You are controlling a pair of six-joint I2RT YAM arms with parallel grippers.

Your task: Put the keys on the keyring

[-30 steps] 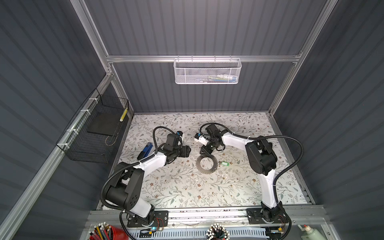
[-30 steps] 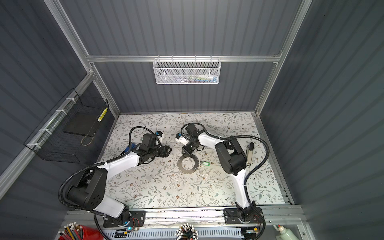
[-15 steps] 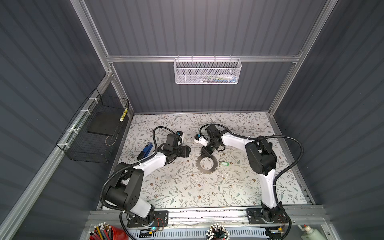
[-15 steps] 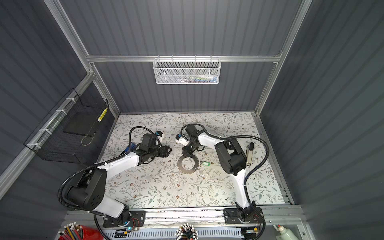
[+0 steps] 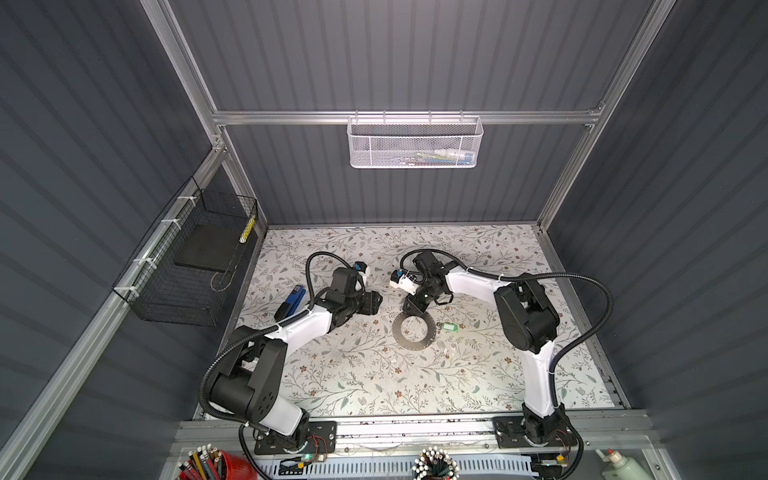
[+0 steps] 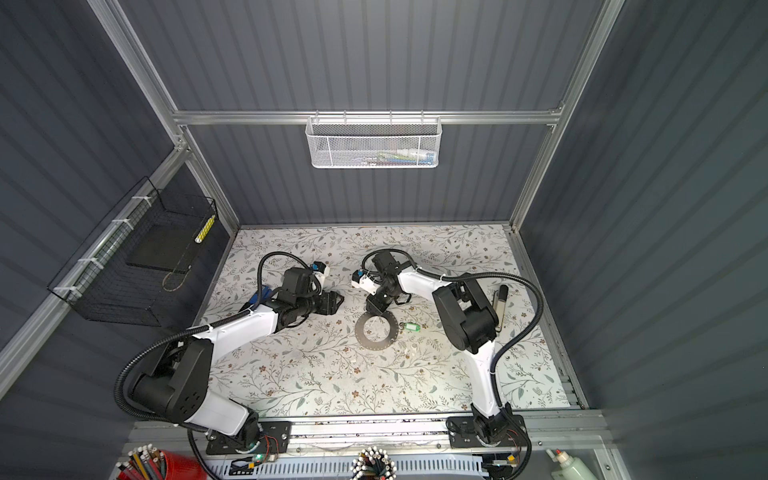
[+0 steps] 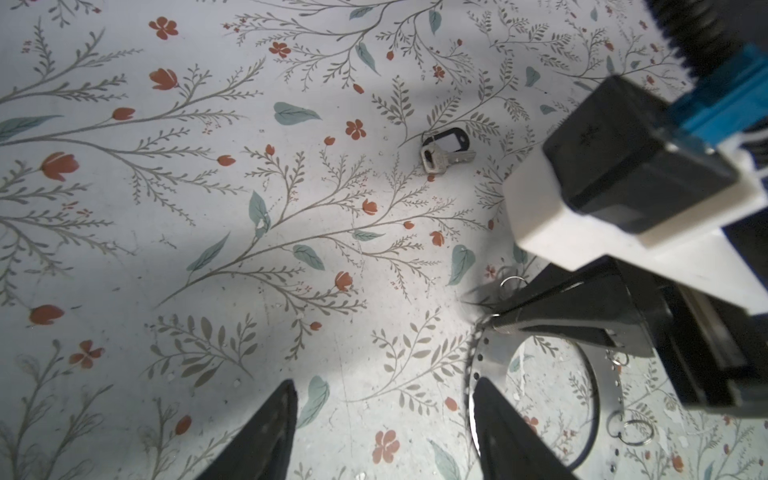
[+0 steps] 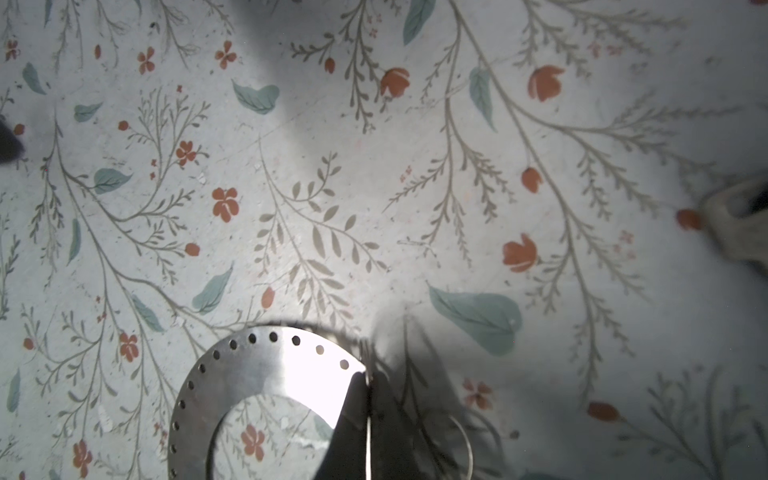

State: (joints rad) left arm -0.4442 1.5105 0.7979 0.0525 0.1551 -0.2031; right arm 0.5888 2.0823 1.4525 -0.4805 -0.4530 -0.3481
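The keyring [image 5: 414, 331] [image 6: 377, 331], a flat grey ring with small holes round its rim, rests on the floral mat. My right gripper [image 5: 409, 312] [image 6: 372, 311] is shut on its far rim; in the right wrist view the dark fingers [image 8: 353, 415] pinch the rim of the keyring [image 8: 266, 365]. One of the keys, with a green tag [image 5: 449, 327] [image 6: 411, 327], lies just right of the ring. A silver key with a black tag [image 7: 446, 149] lies farther off. My left gripper [image 5: 372, 302] [image 7: 384, 382] is open over bare mat, left of the ring.
A blue stapler [image 5: 291, 303] lies by the left arm and a black and beige stapler by the right arm. Small loose split rings [image 7: 631, 432] sit near the keyring. A white mesh basket [image 5: 415, 141] hangs on the back wall, a black wire basket [image 5: 187, 266] on the left wall.
My right gripper has closed its fingers onto the keyring's far rim. Both arms have stayed almost where they were.
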